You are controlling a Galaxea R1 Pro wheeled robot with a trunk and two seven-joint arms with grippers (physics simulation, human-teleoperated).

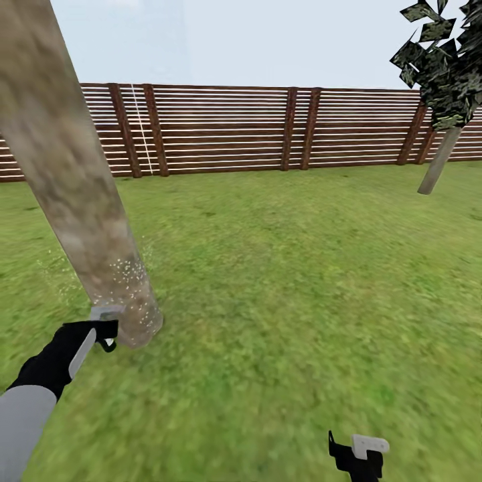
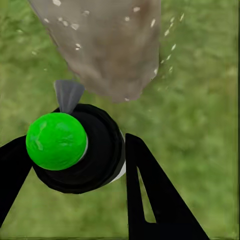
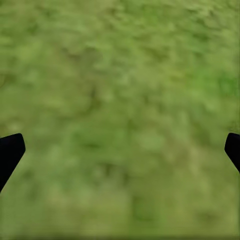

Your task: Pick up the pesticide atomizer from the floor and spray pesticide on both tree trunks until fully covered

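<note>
Now left gripper clamps spray bottle, 2 black fingers pressed against its sides, green cap facing wrist camera. Grey nozzle points at tree trunk just ahead of gripper; white specks dot trunk base. Right gripper hangs spread wide over grass, holding nothing.

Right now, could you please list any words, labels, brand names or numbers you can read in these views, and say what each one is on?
None: no text can be read in any of the views.
The pesticide atomizer in the left pincer shows a plain green cap and black collar, no label.
The tree trunk, fence and right pincer carry no writing.
</note>
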